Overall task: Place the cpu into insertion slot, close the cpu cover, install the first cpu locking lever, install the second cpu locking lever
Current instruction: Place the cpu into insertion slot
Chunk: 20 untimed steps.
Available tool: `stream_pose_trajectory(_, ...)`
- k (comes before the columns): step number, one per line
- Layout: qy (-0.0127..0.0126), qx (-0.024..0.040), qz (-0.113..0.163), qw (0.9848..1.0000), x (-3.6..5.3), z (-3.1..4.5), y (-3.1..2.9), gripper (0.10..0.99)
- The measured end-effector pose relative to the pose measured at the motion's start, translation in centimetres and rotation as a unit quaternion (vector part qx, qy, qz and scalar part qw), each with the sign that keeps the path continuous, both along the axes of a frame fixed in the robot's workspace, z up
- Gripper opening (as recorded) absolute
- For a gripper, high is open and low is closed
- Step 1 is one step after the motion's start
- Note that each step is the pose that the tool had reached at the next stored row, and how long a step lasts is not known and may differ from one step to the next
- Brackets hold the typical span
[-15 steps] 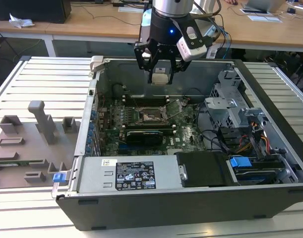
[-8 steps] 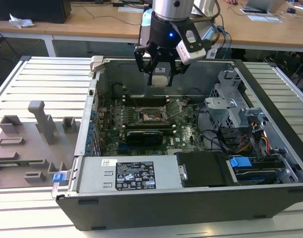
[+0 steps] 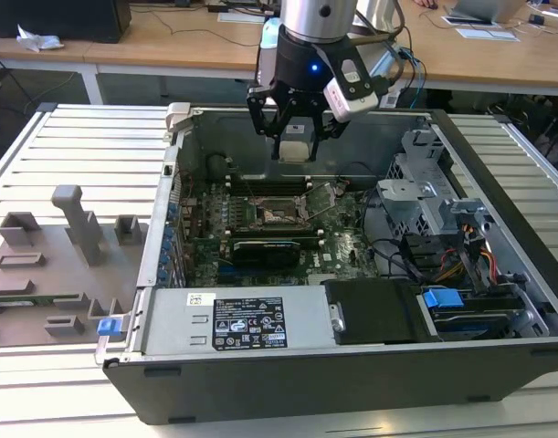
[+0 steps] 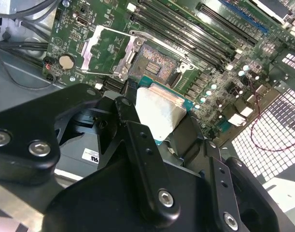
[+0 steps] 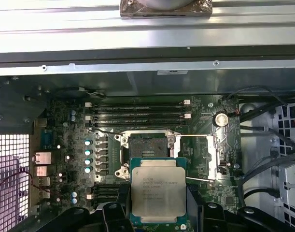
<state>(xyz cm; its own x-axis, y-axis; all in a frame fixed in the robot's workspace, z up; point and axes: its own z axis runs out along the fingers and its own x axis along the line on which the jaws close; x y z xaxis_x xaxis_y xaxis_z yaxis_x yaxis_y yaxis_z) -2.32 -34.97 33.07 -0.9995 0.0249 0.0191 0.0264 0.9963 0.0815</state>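
1. Silvery-grey cpu [image 5: 158, 193] is clamped in the black end effector [image 3: 296, 139], raised above the open computer case [image 3: 352, 388].
2. Insertion slot [image 5: 147, 147] sits uncovered below at the motherboard's [image 3: 352, 246] middle, with the cpu cover [image 5: 199, 157] swung open beside it.

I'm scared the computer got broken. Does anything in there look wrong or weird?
Nothing looks broken or spilled. The cpu is out of its insertion slot: the gripper holds it above the board, and the cpu cover is flipped open beside the empty slot.
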Motion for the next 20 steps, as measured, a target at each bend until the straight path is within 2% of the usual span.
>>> stream_pose_trajectory(12,0.0000,-0.0005,0.000,1.0000,0.00,-1.17,0.00,0.545)
stream_pose_trajectory(20,0.0000,-0.0005,0.000,1.0000,0.00,-1.56,0.00,0.545)
